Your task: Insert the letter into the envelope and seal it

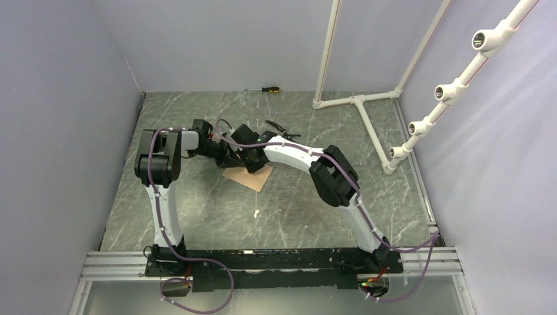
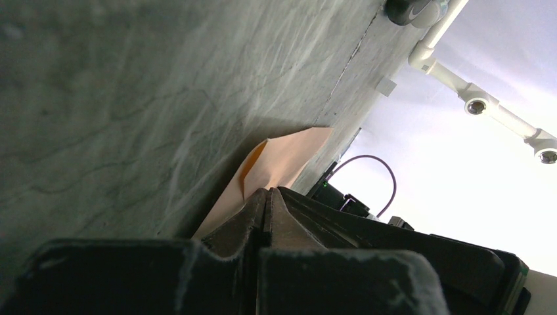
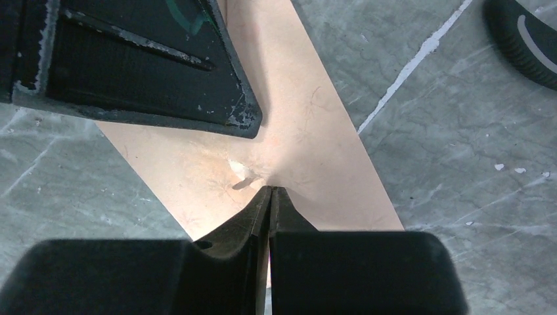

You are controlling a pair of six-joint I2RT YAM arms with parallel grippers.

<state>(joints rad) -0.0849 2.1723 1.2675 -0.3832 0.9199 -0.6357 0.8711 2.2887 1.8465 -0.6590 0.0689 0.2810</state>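
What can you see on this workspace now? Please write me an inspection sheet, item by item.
Surface: green marbled table, with pale streaks.
Job's things: one brown paper, probably the envelope, lying flat under both grippers; one layer lifts at an edge in the left wrist view; no second sheet seen.
Clutter: screwdriver at the far edge; black tool beyond the arms; small white scrap nearer the bases.
Grippers: left gripper shut, tips near the paper; right gripper shut, tips pressing on the paper, which wrinkles there.
Cables: purple cables run along both arms.
Surroundings: white pipe frame at the far right; grey walls around.
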